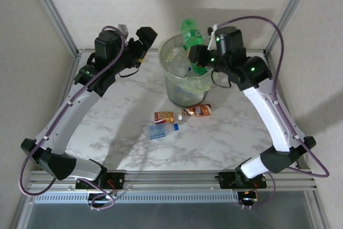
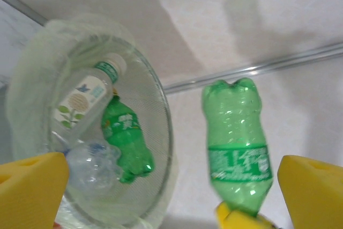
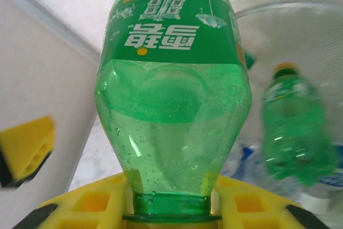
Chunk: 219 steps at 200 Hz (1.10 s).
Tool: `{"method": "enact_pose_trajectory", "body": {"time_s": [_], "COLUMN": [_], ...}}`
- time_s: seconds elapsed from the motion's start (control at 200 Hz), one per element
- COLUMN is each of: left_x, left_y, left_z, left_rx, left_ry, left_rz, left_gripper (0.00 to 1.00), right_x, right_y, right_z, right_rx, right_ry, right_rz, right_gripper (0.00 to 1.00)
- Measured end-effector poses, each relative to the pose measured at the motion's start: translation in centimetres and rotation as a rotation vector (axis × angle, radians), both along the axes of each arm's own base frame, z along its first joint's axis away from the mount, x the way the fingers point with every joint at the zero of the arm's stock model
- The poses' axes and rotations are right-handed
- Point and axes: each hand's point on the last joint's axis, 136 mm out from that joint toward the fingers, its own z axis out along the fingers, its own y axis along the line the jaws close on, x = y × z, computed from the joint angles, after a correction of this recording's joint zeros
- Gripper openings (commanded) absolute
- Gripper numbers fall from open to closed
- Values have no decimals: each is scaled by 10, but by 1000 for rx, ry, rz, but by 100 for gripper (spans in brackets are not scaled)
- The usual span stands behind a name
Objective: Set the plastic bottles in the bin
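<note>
White marble table [image 1: 107, 132]: left and right sides bare, free room there. Round translucent pale-green bin [image 1: 182, 94] mid-table, near far edge, bottles inside. Green plastic bottle [image 1: 190, 31] base-up above bin's far rim, right gripper [image 3: 171, 210] fingers clamped on its neck. Left gripper [image 1: 146, 40] fingers wide apart, left of rim. Three small crushed bottles [image 1: 164, 117] on table, near side of bin.

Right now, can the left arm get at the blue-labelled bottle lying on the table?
Probably yes. The left gripper is open beside the bin, and the blue-labelled bottle lies on the table in front of the bin, on the left arm's side, with nothing over it.
</note>
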Motion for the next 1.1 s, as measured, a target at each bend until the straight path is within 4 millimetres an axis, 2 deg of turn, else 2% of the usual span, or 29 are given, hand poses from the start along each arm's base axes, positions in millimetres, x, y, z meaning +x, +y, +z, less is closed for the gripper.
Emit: {"method": "enact_pose_trajectory", "body": {"time_s": [0.125, 0.295, 0.396, 0.471, 0.621, 0.741, 0.826, 0.906, 1.021, 1.096], "left_x": [-4, -13, -15, -15, -14, -14, -13, -13, -12, -12], "left_y": [12, 28, 33, 35, 37, 39, 40, 40, 40, 40], "left_z": [-6, -19, -28, -35, -43, -44, -44, -46, -58, -71], "left_rx": [80, 168, 208, 230, 256, 269, 273, 278, 290, 303], "left_ry": [-11, -7, 3, 14, 28, 24, 23, 25, 45, 70], "left_rz": [38, 73, 87, 93, 96, 102, 107, 109, 109, 106], "left_gripper": [98, 96, 95, 94, 94, 94, 94, 93, 91, 89], "right_x": [19, 39, 48, 53, 57, 61, 61, 62, 61, 58], "right_y": [-24, -47, -55, -58, -58, -57, -59, -61, -67, -70], "right_z": [-12, -58, -78, -88, -96, -93, -89, -85, -78, -71], "right_rx": [-35, -85, -96, -94, -82, -82, -82, -87, -99, -96], "right_ry": [61, 217, 282, 310, 339, 329, 320, 309, 284, 268], "right_rz": [-71, -112, -123, -119, -111, -103, -111, -124, -142, -157], "right_gripper": [24, 23, 25, 34, 72, 78, 78, 72, 53, 44]}}
